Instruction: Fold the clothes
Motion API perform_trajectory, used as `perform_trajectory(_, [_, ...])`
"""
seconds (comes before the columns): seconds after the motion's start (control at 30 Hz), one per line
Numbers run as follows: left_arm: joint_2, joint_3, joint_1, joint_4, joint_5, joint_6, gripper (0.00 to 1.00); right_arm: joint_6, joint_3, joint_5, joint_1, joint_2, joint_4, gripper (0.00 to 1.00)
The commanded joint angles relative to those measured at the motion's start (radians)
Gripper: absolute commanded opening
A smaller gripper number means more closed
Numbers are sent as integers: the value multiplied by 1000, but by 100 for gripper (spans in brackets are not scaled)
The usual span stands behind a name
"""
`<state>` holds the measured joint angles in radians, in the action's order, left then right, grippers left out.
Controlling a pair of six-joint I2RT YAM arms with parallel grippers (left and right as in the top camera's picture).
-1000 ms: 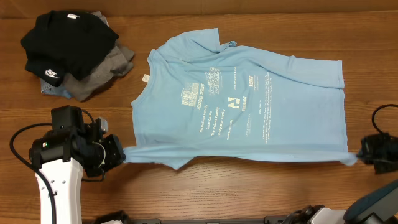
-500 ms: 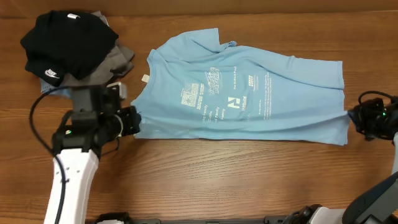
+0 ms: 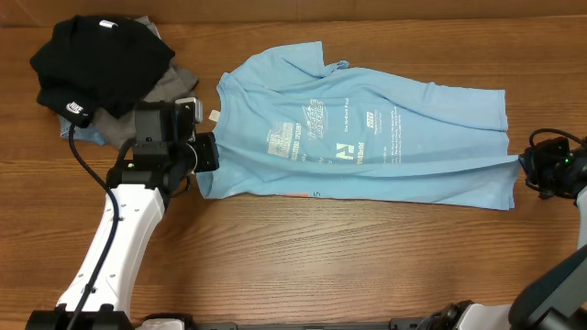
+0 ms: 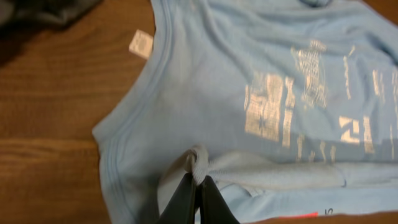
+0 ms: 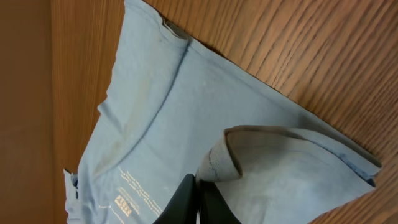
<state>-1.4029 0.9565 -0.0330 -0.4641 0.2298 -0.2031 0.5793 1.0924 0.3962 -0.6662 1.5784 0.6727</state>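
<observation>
Cloth from overhead: the sky-blue t-shirt (image 3: 367, 137) lies long axis left to right on the far half of the desk (image 3: 321, 266), my left pincer (image 3: 204, 154) at its left edge, my right pincer (image 3: 532, 170) at its right. Left wrist: jaws closed on a soft bunched cotton fold near the ribbed collar (image 4: 134, 93). Right wrist: jaws pinching a curled hem corner (image 5: 219, 155) over grained wood.

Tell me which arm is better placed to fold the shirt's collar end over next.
Left, probably. The left fingers are shut on a fold of the blue t-shirt right beside its collar, while the right fingers pinch the hem corner at the opposite end.
</observation>
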Motion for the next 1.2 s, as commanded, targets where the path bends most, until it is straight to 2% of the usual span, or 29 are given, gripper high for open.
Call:
perform_trajectory(0.0, [-15, 21, -3, 20, -20, -6, 15, 1, 14, -18, 2, 6, -10, 38])
perform_trajectory(0.03, [-16, 21, -3, 19, -20, -6, 36, -3, 14, -18, 2, 6, -10, 61])
perform_trajectory(0.07, [-19, 21, -3, 14, -20, -6, 56, -6, 14, -21, 2, 6, -8, 77])
perform_trajectory(0.1, [-19, 21, -3, 5, -21, -6, 67, -6, 14, -26, 2, 6, -2, 82])
perform_trajectory(0.17, [-20, 21, -3, -30, -30, -2, 82, -6, 14, -52, 2, 6, 25, 84])
perform_trajectory(0.23, [-22, 21, 2, -91, -43, -2, 88, -6, 14, -100, 2, 6, 72, 84])
perform_trajectory(0.33, [-29, 21, 2, -212, -57, 14, 89, -6, 13, -170, 2, 6, 153, 84])
perform_trajectory(0.43, [-53, 14, 0, -316, -58, 44, 86, -6, -4, -188, 2, 6, 202, 84])
perform_trajectory(0.5, [-80, -5, 0, -328, -59, 74, 86, -6, -29, -189, 2, 6, 207, 85])
perform_trajectory(0.7, [-211, -71, 1, -163, -129, 81, 80, -5, -143, -209, 2, 6, 153, 83])
perform_trajectory(0.77, [-257, -71, 1, -94, -132, 84, 67, -6, -184, -209, 2, 6, 120, 83])
perform_trajectory(0.83, [-282, -71, 1, -57, -129, 84, 31, -5, -206, -209, 2, 6, 104, 82])
perform_trajectory(0.9, [-294, -71, 1, -45, -130, 97, 10, -6, -212, -209, 2, 6, 99, 82])
perform_trajectory(0.93, [-295, -71, 1, -45, -137, 101, 4, -6, -212, -209, 2, 6, 98, 82])
perform_trajectory(1.17, [-265, -23, 50, -76, -223, 90, 4, -42, -217, -170, 12, 6, 139, 74])
